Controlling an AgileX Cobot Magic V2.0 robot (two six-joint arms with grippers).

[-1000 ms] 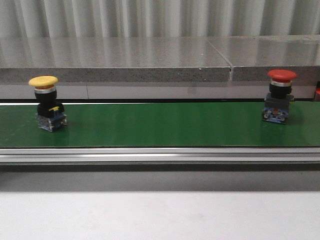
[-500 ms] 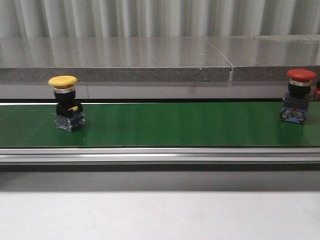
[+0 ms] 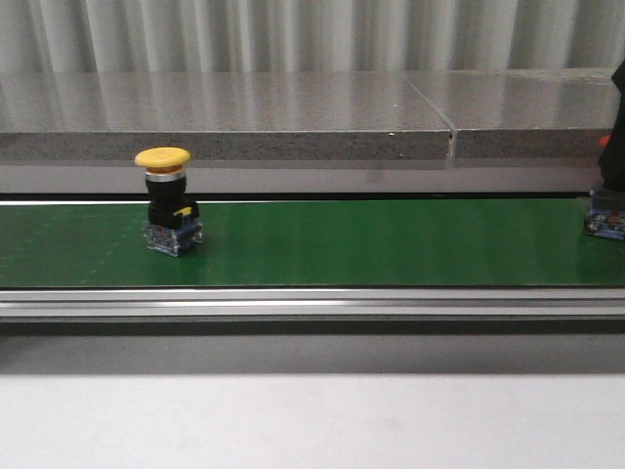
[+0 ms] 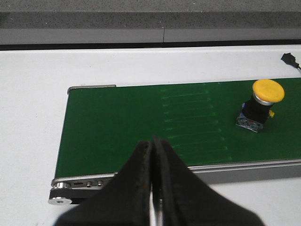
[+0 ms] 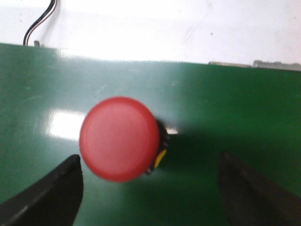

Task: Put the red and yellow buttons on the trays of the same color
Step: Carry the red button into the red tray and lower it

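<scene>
Right gripper (image 5: pixel 150 188) hung wide open and empty, and we had the red button (image 5: pixel 119 138) right between its fingers, cap up.

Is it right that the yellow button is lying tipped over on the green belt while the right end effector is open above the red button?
Not quite. The yellow mushroom-cap push button is standing upright on the green conveyor belt, cap on top, as the front view shows. The rest holds: the right end effector is open above the red mushroom-cap push button.
</scene>
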